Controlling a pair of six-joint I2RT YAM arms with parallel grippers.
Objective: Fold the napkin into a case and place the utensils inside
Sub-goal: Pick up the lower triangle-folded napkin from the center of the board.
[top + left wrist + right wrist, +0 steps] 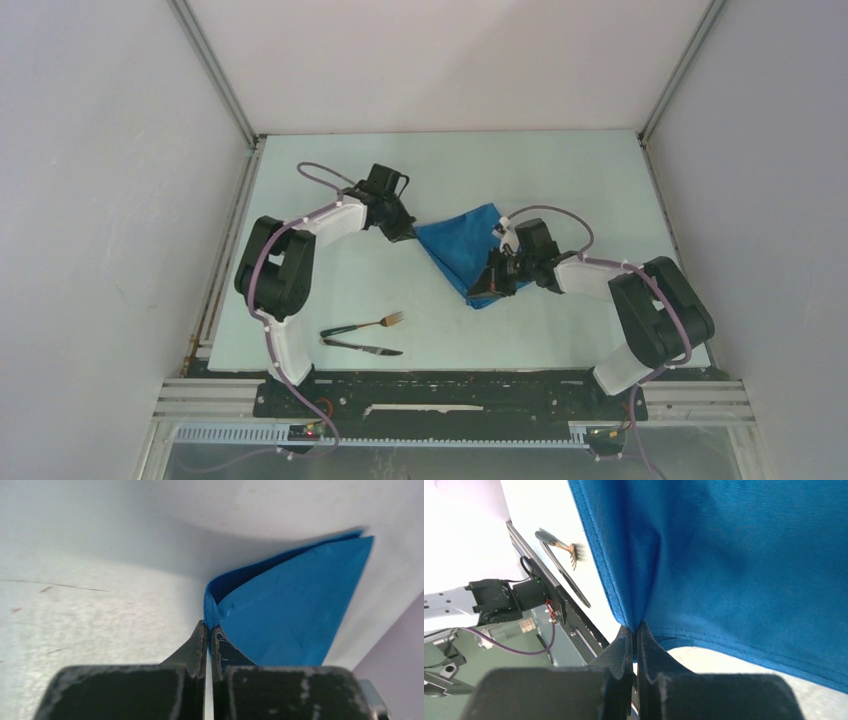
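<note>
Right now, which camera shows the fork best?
The top external view: the whole fork lies in the open beside the knife. The right wrist view shows it small, past the napkin. The left wrist view misses it.

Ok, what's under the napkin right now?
Only bare table shows below the napkin, pinched by the left gripper and right gripper. Fork and knife lie apart, near the left arm. Most of what it covers is hidden.
</note>
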